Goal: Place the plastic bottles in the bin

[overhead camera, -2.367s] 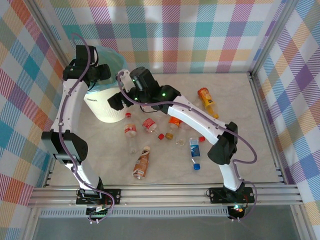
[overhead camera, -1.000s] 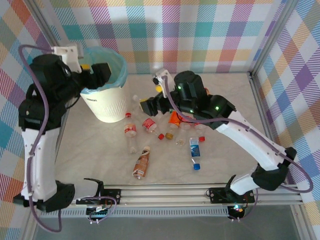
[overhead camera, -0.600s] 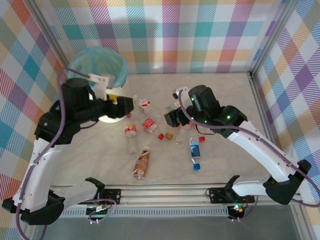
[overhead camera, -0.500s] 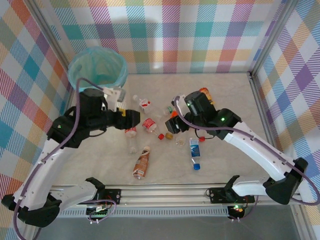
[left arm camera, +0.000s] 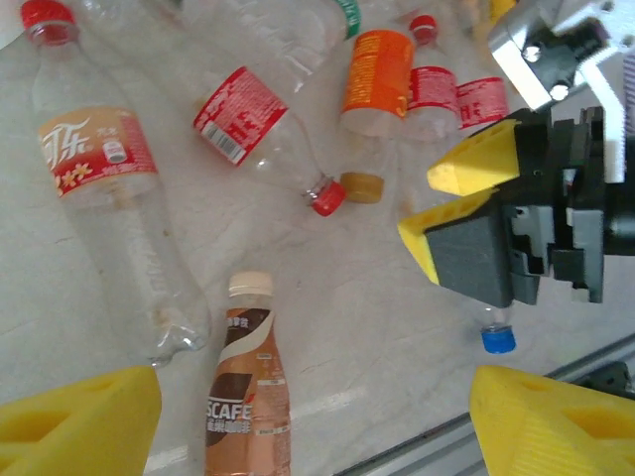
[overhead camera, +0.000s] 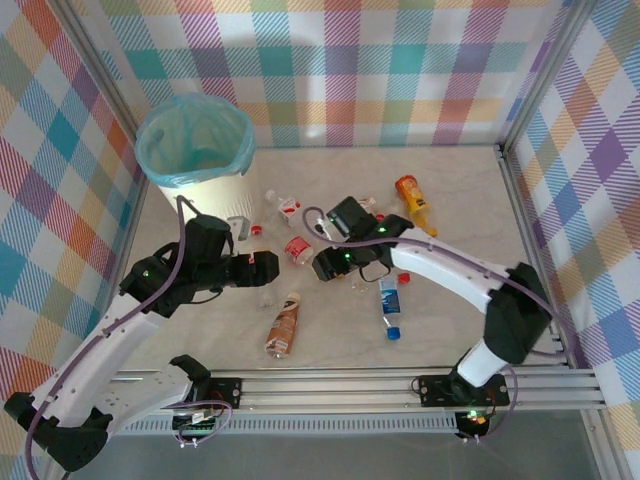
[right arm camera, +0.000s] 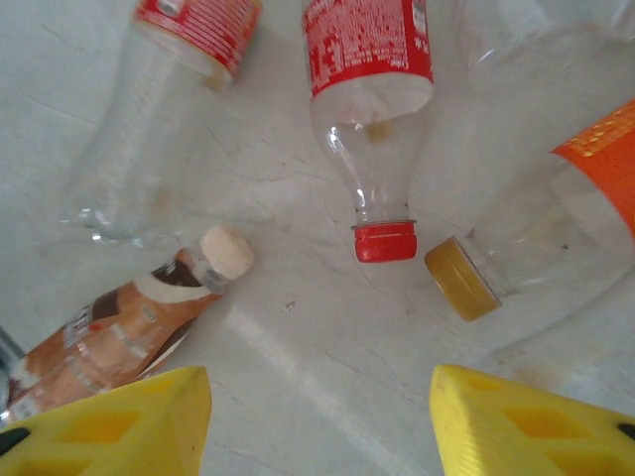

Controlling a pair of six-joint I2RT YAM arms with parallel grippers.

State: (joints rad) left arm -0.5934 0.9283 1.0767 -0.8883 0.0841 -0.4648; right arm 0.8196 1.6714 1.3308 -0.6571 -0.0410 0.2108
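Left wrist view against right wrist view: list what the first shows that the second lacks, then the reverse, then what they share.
Left wrist, not right wrist: the left tool, a blue-capped bottle partly hidden by the right tool, and two small red-labelled bottles. Right wrist, not left wrist: no extra item that I can tell, just a closer look. Shared: the right tool, the brown coffee bottle, the red-labelled, red-capped bottle, the orange-labelled bottle, and the tall clear bottle.

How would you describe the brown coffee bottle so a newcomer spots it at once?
From the white bin in the far left corner, come toward the front rail past the scattered clear bottles. The brown bottle lies nearest that rail, the only opaque brown one, with a cream cap.
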